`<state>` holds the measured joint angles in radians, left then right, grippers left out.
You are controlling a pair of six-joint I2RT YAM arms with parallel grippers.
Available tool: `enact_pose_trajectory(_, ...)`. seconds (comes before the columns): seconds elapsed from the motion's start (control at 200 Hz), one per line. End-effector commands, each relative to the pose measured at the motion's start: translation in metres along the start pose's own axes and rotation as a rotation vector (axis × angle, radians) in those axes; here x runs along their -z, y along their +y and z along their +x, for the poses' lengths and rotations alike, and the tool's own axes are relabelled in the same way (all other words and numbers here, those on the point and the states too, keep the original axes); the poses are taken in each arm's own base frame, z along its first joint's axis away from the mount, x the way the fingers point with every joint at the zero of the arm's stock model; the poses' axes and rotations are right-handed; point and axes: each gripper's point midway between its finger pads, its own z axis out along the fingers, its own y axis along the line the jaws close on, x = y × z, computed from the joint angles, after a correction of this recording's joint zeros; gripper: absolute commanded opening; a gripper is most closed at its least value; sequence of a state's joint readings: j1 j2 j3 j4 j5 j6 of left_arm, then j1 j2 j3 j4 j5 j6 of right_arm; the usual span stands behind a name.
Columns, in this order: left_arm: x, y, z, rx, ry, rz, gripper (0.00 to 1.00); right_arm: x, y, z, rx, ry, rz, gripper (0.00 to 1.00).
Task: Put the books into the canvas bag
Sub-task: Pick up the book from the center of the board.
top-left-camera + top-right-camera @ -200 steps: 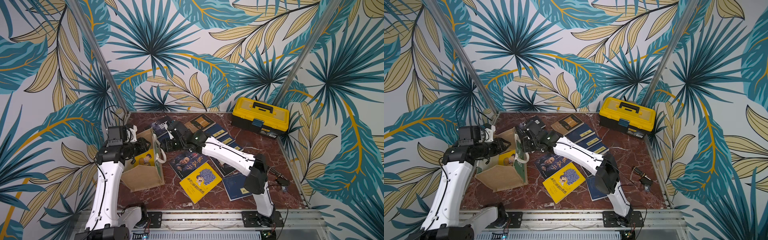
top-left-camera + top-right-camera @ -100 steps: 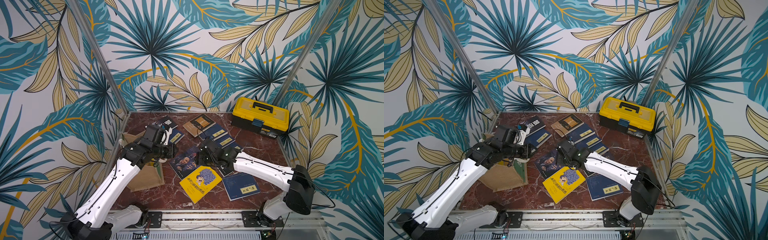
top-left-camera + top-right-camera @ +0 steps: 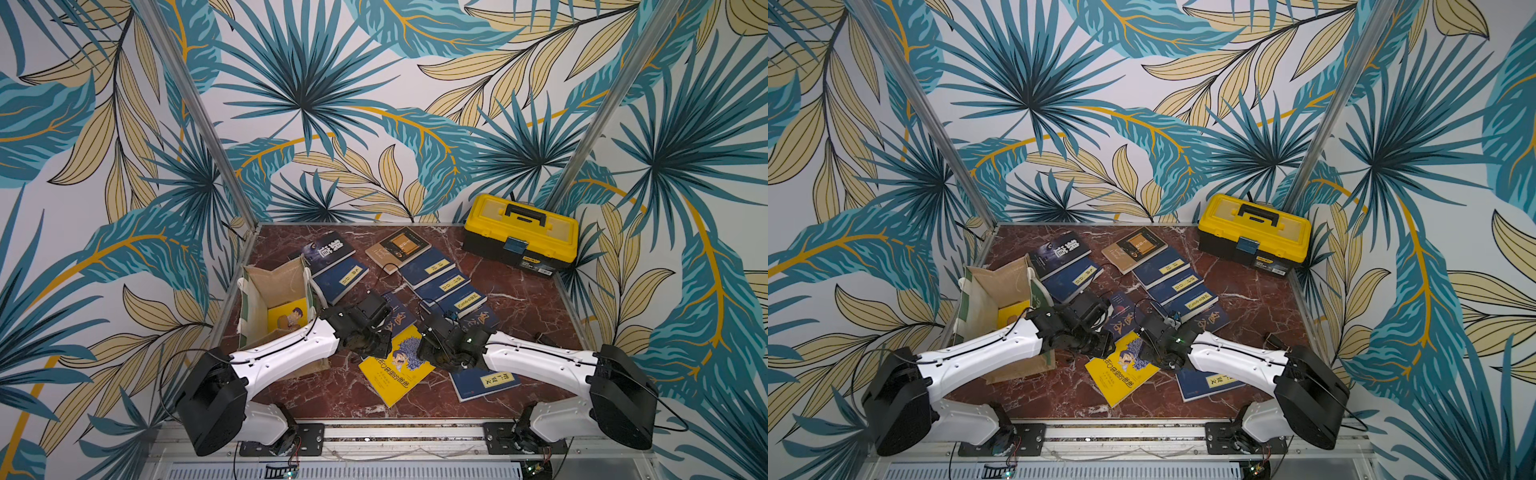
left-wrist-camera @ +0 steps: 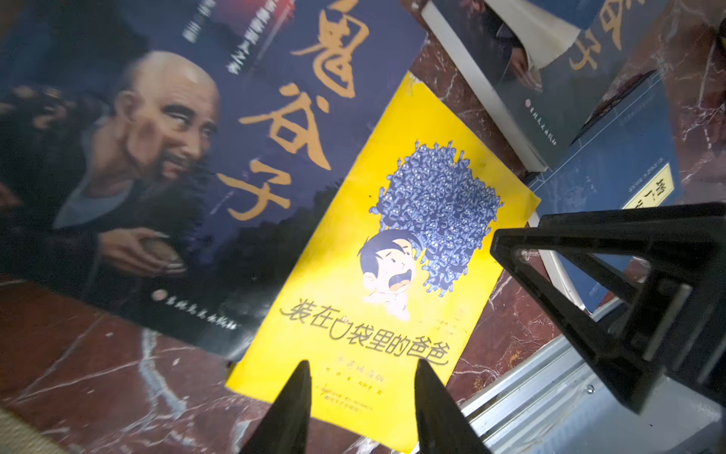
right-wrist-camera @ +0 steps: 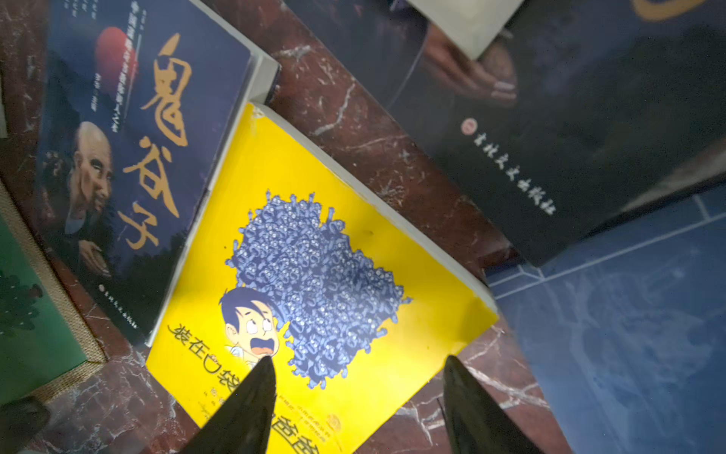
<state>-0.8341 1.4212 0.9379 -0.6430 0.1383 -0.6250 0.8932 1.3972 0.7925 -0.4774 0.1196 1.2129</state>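
1. Marble, dark red with white veins, tops the desk (image 3: 519,316). It sits in a booth of leaf-print walls (image 3: 374,104), with slanted metal posts (image 3: 195,104) at the far corners and a metal rail (image 3: 395,432) along the near edge.
2. A yellow-and-black toolbox (image 3: 521,232) stands shut in the far right corner.
3. The canvas bag (image 3: 274,282) stands upright at the left edge with its mouth open, and a small yellow book (image 3: 286,318) lies inside it.
4. Other books lie flat on the marble:
   - a dark book (image 3: 328,249) and a tan book (image 3: 397,247) at the far side;
   - a row of navy books (image 3: 440,286) with yellow labels in the middle;
   - one more navy book (image 3: 486,380) near the right.
5. A yellow cartoon book (image 4: 373,275) lies near the middle, its edge meeting a dark blue portrait book (image 4: 176,137).
6. The left hand (image 4: 361,363) hangs over the cartoon book's near end, its fingers a narrow gap apart and holding nothing.
7. The right hand (image 5: 358,358) hangs over the same book from the right, with fingers wide and empty. Whether either hand touches the cover cannot be told.
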Motion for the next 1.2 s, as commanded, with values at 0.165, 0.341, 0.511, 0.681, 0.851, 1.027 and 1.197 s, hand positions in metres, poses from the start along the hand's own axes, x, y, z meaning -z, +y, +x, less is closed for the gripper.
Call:
enact_pose_trajectory(0.165,-0.06,-0.01,-0.005,0.122,-0.038,-0.016,0.46,-0.034,-0.001,0.009,-0.086,0.131,-0.03,0.71)
enact_pose_trajectory(0.341,-0.075,0.005,-0.013,0.164,-0.038,-0.11,0.51,-0.038,-0.008,0.003,-0.064,0.164,-0.037,0.72)
enact_pose_trajectory(0.511,-0.086,0.029,-0.025,0.218,-0.008,-0.198,0.54,-0.027,0.0,-0.014,0.052,0.137,-0.054,0.72)
enact_pose_trajectory(0.681,-0.085,0.04,-0.04,0.251,0.004,-0.251,0.56,-0.009,0.014,-0.025,0.139,0.122,-0.066,0.72)
enact_pose_trajectory(0.851,-0.077,0.033,-0.05,0.232,0.012,-0.246,0.58,0.01,0.004,-0.025,0.133,0.105,-0.054,0.72)
enact_pose_trajectory(1.027,-0.071,0.02,-0.054,0.199,0.016,-0.191,0.59,0.016,-0.011,-0.009,0.096,0.166,-0.036,0.72)
enact_pose_trajectory(1.197,-0.064,0.012,-0.046,0.159,0.036,-0.148,0.56,0.01,-0.025,0.008,0.087,0.251,0.006,0.72)
